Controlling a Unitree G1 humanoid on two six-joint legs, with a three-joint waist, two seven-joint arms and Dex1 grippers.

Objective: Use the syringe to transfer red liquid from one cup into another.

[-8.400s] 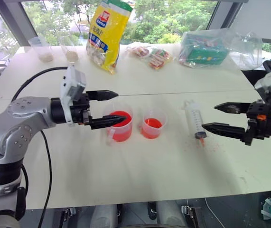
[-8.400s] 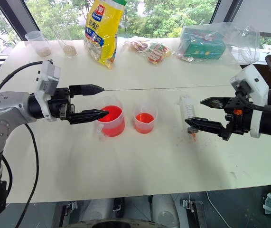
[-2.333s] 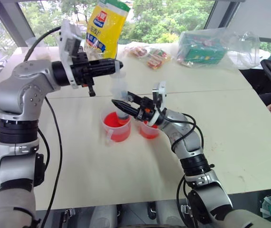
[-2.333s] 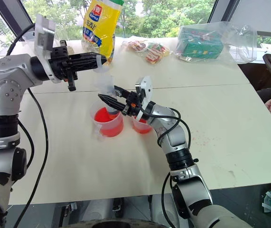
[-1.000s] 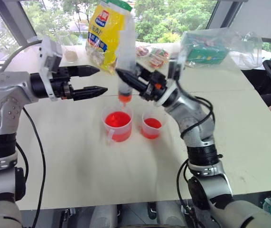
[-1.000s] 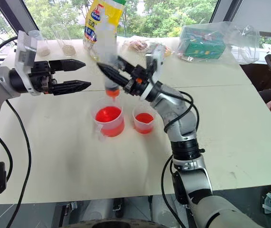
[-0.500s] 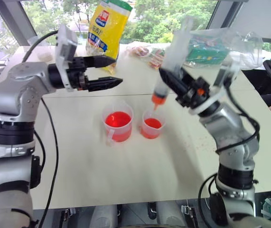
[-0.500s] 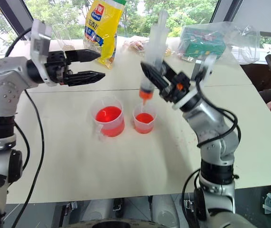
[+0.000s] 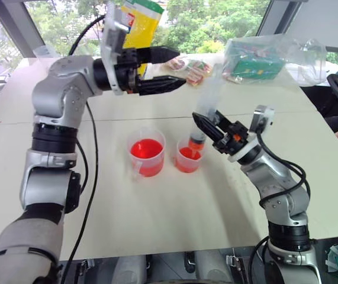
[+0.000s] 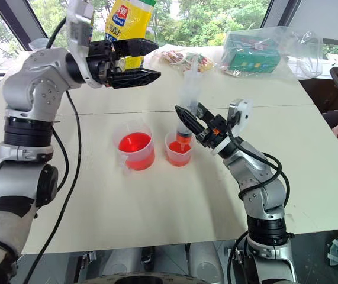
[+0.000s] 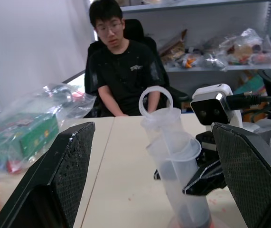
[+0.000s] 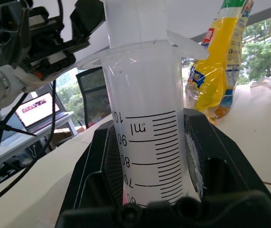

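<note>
Left eye view gives you the right gripper (image 9: 207,126) clenched on the syringe (image 9: 205,112), held upright with its red-orange tip in the smaller handleless cup (image 9: 189,156) on the desk (image 9: 157,207). Your left gripper (image 9: 174,68) hangs released above, near the plunger; the handled cup (image 9: 147,153) of red liquid (image 9: 146,148) stands just beside.

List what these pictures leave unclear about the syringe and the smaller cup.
- Liquid inside the syringe: left eye and right eye views show the barrel blurred; in the right wrist view the right gripper covers its lower part.
- Syringe tip: the smaller cup wall and red liquid obscure it.
- Plunger top: cut off by the right wrist view's edge.
</note>
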